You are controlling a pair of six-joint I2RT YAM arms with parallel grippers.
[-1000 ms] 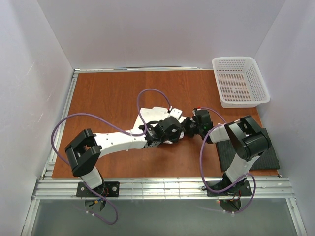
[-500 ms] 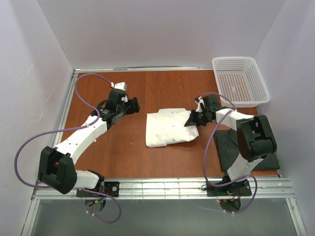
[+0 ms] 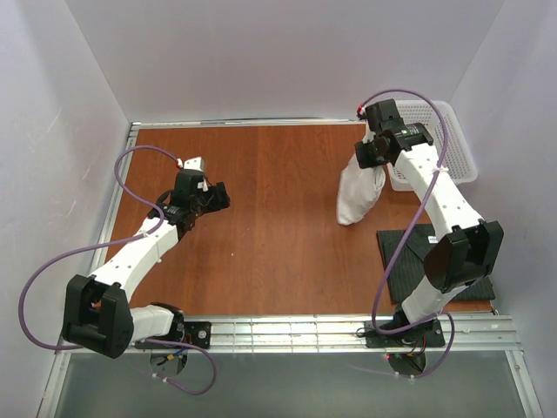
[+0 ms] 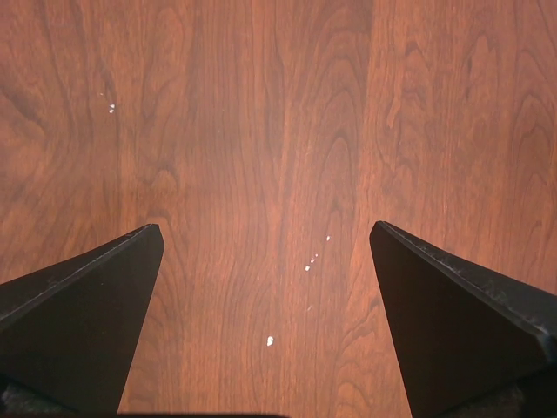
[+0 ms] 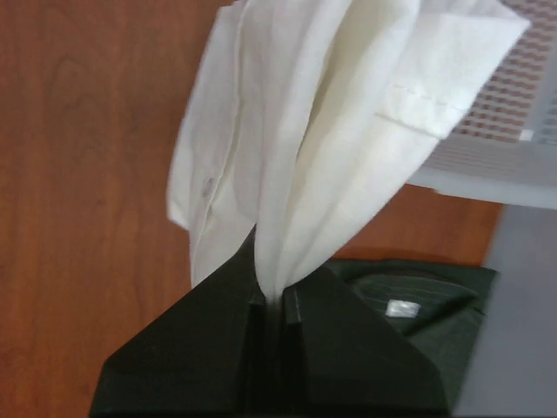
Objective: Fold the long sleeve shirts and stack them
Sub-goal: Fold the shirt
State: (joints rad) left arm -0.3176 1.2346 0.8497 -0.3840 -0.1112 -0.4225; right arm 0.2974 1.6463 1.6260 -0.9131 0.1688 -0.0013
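Two hands show: at mid-left the left hand [image 3: 216, 196] hovers wide open and empty over the desk [image 3: 278, 252], while at upper right the right hand [image 3: 372, 157] pinches the dangling white shirt [image 3: 357, 196] just left of the basket [image 3: 466, 155], with the dark shirt [image 3: 405, 261] lying lower right, partly behind that arm.

At the far right corner of the brown wooden table [image 3: 261, 252]: white mesh plastic basket [image 3: 466, 161]. Just left of it and partly in front, hanging above the table, pinched in the right gripper [image 5: 274, 303]: plain white cloth shirt [image 3: 357, 193]. On the table's near right part: dark charcoal striped shirt [image 3: 396, 261]. Over the left half, well apart from both shirts: left gripper [image 4: 265, 235].
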